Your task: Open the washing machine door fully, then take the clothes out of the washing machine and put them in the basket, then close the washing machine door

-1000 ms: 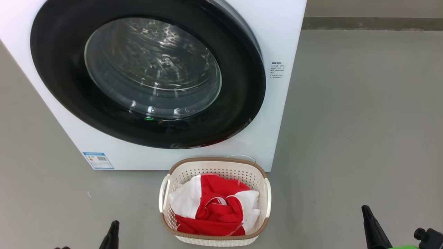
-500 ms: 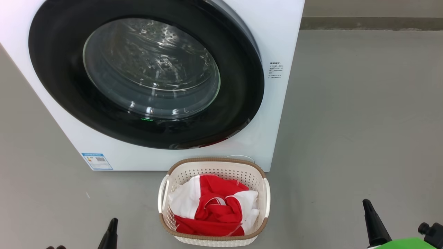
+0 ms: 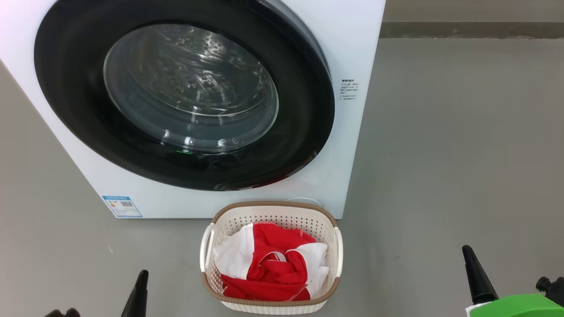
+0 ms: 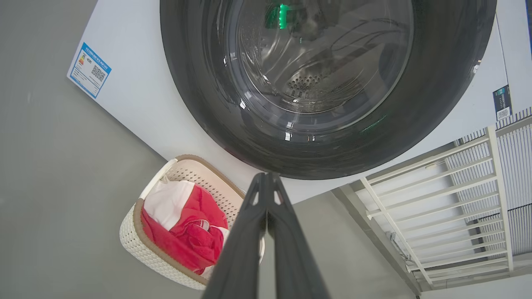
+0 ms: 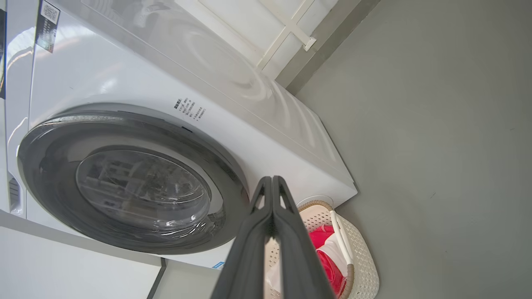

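- On grey floor point(image 3: 462, 154), upper left: washing machine point(image 3: 361, 44).
- Across its front: washing machine door point(image 3: 66, 88), shut flush.
- Just before it: basket point(image 3: 273, 206).
- Inside basket: clothes point(image 3: 273, 273), red and white.
- Low at either side: left gripper point(image 3: 142, 276), right gripper point(image 3: 467, 255), fingers pressed together, empty.

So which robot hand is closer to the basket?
Left. The left gripper is just left of the basket; the right gripper is farther out on its right.

Glossy black door rim point(image 3: 308, 132), clear glass bowl point(image 3: 189, 88), perforated plastic basket point(image 3: 273, 220), soft cloth point(image 3: 273, 268).
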